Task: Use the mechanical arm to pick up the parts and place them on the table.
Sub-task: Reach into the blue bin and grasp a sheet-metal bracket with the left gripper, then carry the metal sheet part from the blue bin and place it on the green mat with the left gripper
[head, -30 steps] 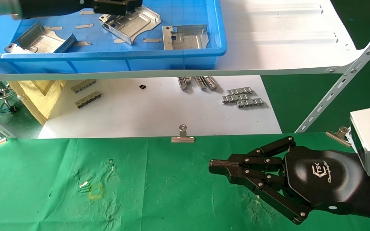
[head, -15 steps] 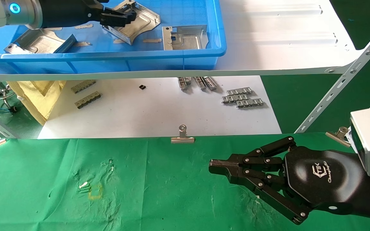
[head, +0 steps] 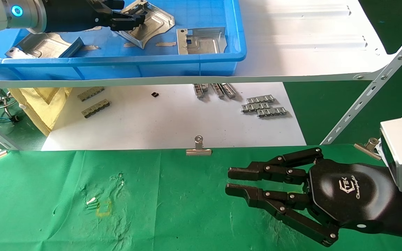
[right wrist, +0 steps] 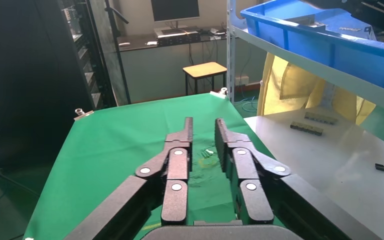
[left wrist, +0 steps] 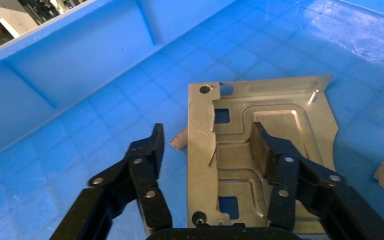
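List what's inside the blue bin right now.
Blue bin holds three stamped parts: left, middle, right. Left gripper straddles a part, open. The arm covers the bin's far-left floor.

Blue bin (head: 187,66) on white shelf (head: 309,42); binder clip (head: 198,148) below.

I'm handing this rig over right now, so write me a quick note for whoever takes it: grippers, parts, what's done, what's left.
Left gripper: inside the blue bin on the white shelf, jaws open, straddling the middle part, not closed on it.
Right gripper: parked over the green table, jaws slightly open, empty.
Parts: three visible in the bin, namely the middle one, a left part and a right part.
Done: no part is on the table yet.
Left: close on the middle part, lift it out, set it on the table, then move the other two.
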